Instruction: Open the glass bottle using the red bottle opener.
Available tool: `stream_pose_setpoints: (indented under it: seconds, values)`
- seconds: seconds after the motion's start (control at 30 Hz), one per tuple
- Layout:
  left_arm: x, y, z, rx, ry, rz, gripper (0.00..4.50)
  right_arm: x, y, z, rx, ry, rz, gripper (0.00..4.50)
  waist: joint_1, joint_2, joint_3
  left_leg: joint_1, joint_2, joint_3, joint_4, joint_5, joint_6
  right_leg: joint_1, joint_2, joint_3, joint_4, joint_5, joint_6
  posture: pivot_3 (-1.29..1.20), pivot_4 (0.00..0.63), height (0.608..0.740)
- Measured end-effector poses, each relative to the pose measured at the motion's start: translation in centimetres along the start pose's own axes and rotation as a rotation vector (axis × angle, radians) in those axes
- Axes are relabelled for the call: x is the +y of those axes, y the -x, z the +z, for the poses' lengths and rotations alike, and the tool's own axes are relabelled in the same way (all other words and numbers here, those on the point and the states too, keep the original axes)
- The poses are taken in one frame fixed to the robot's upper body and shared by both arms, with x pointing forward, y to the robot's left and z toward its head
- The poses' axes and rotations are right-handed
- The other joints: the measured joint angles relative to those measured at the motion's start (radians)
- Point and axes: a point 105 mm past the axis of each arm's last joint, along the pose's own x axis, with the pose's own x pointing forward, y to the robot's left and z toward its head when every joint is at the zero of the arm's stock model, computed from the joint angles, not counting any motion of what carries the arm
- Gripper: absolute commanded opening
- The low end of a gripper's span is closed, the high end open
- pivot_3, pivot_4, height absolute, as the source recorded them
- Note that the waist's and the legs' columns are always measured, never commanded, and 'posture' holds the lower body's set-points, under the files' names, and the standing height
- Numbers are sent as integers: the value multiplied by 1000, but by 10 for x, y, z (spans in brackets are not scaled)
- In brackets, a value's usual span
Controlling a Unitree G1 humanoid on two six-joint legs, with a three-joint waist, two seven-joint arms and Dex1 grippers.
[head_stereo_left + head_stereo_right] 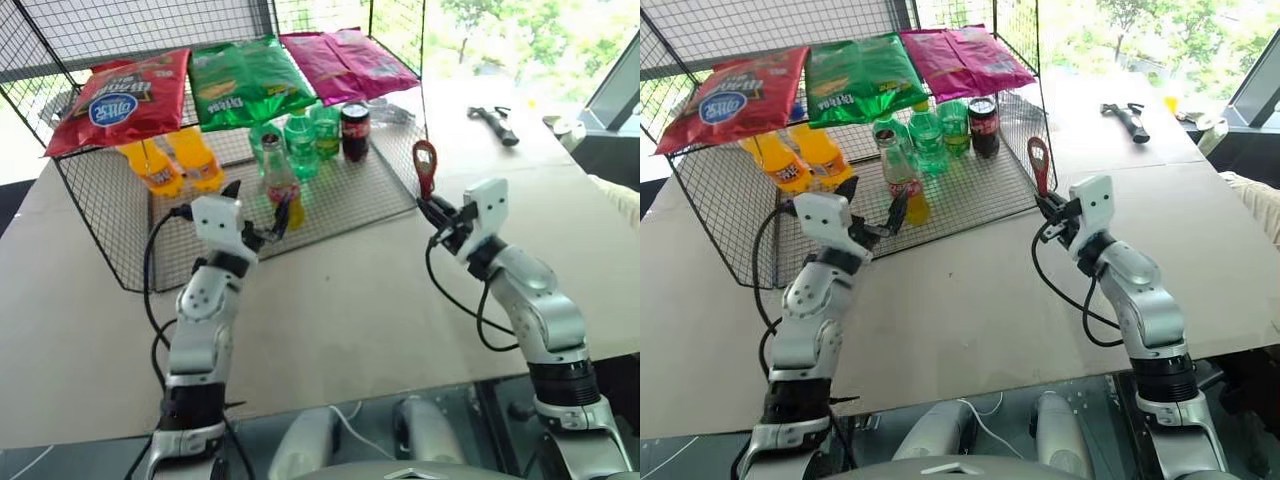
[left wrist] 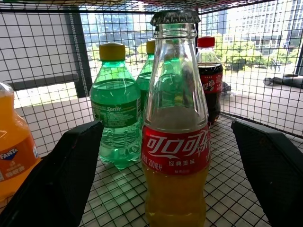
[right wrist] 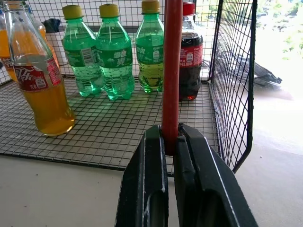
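The glass bottle (image 1: 279, 187) stands upright on the wire shelf floor, clear, with orange drink in its lower half, a red label and a metal cap (image 2: 175, 18). My left gripper (image 1: 258, 222) is open, its two black fingers (image 2: 61, 175) level with the bottle's lower half, one on each side with a gap to the glass. My right gripper (image 1: 432, 211) is shut on the handle of the red bottle opener (image 1: 424, 166), which stands upright with its loop head on top, just outside the wire rack's right front corner.
The wire rack (image 1: 120, 255) holds green bottles (image 1: 300, 140), a dark cola bottle (image 1: 355, 130) and orange plastic bottles (image 1: 180, 162). Chip bags (image 1: 250, 75) lie on its top. A black tool (image 1: 495, 122) lies far right on the table.
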Motion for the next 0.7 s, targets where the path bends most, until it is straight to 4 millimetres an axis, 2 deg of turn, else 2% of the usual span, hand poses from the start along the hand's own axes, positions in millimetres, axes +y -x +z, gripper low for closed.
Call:
stream_pose_setpoints:
  seconds: [0.47,0.6,0.63,0.67,0.7]
  values:
    - [2,-44,-29,49,20,-11,4491,13,4,-1,-14,-39,1,0,-1,0,0,-1,-2,-1,1,0,0,-1,0,-1,1,0,0,0,150,740]
    - [-1,-47,-34,57,31,-38,4491,13,4,-1,-12,-36,-1,0,-7,0,0,-1,-2,-1,1,0,0,-1,-1,0,1,0,0,0,150,740]
    - [-1,-47,-35,58,32,-46,3994,13,4,-1,-12,-35,-1,0,-9,0,0,-1,-2,-1,1,0,0,-1,-1,-1,1,0,0,0,150,740]
    - [-1,-47,-36,58,32,-47,3795,13,4,-1,-12,-35,-1,0,-12,0,0,-1,-2,-1,1,0,0,-1,-1,-1,1,0,0,0,150,740]
    - [-1,-47,-36,58,32,-48,3322,13,4,-1,-11,-34,-2,0,-13,0,0,-1,-2,-1,1,0,0,-1,-1,-1,1,0,0,0,150,740]
